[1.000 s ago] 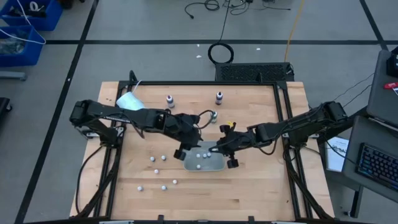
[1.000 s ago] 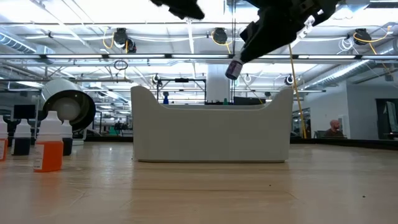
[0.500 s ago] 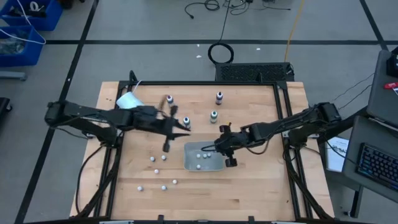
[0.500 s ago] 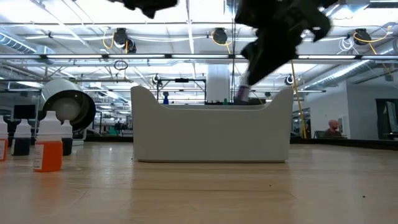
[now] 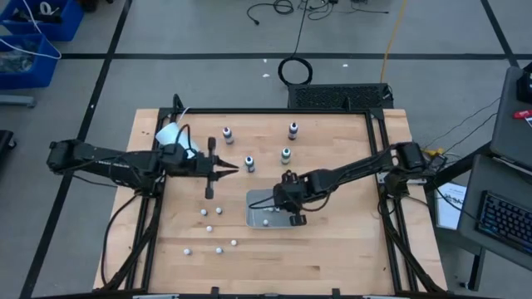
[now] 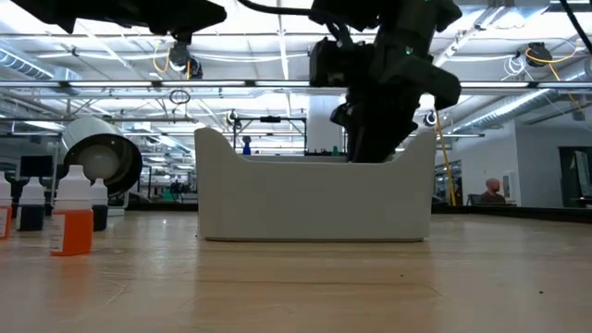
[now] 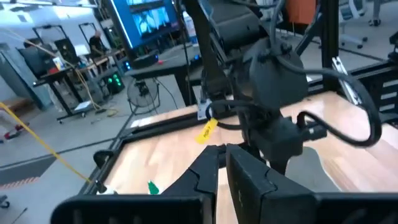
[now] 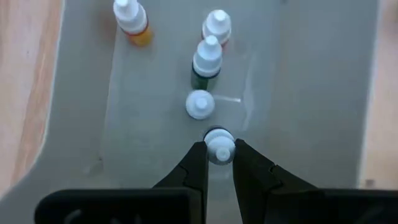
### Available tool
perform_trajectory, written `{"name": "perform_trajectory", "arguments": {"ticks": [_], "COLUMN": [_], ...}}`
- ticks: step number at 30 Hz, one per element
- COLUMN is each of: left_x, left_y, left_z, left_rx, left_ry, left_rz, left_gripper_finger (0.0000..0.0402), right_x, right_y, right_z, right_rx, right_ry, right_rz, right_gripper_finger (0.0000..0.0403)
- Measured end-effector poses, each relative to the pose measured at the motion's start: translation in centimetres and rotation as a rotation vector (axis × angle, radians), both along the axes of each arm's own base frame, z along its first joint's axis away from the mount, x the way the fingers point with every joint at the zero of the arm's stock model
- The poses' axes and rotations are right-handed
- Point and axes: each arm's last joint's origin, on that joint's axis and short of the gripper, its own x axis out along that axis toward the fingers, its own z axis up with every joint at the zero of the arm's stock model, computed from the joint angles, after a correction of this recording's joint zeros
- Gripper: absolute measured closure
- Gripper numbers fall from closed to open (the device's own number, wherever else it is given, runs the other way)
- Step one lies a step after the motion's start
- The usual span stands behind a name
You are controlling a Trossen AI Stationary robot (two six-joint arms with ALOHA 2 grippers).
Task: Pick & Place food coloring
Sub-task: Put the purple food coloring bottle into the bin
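My right gripper (image 8: 219,149) reaches down into the grey tray (image 5: 254,218) at the table's middle, shut on a small white-capped food coloring bottle (image 8: 219,144). Several more small bottles stand upright on the tray floor just beyond it: an orange one (image 8: 132,20), a red one (image 8: 216,26), a green one (image 8: 206,59) and one showing only its cap (image 8: 199,104). In the low view the tray wall (image 6: 314,203) hides the held bottle. My left gripper (image 5: 235,169) points level at the left of the tray, shut, holding nothing. My right gripper pinches the bottle's white cap (image 8: 219,138) between its two fingertips, coming from above and slanting down. The bottle stands upright under the fingers, inside the tray. Whether its base rests on the tray floor cannot be told.
Several pale-bodied bottles with coloured caps stand on the table's far half (image 5: 227,133) (image 5: 293,130) (image 5: 285,154) (image 5: 249,163). Small white-capped bottles are scattered on the wood left of and in front of the tray (image 5: 204,212) (image 5: 219,249). A white cup (image 5: 170,133) lies at the far left.
My right gripper has sunk with the bottle from above the tray down between its walls, tipping steeper and shifting slightly left. My left gripper has drawn back from over the tray toward the table's left edge, levelled out and shut with nothing in it.
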Motion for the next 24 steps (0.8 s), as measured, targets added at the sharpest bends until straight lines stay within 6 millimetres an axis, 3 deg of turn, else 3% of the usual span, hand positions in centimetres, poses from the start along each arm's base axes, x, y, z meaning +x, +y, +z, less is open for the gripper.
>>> {"name": "perform_trajectory", "arguments": {"ticks": [24], "left_x": [-0.01], "left_y": [-0.03], "left_z": [-0.22], "left_rx": [-0.008], "left_ry": [0.012], "left_rz": [-0.001], "left_gripper_finger": [0.0364], "right_x": [-0.31], "right_y": [-0.70], "right_z": [-0.89], "right_rx": [0.028], "right_ry": [0.028], "right_rz": [-0.049], "right_gripper_finger": [0.0364]}}
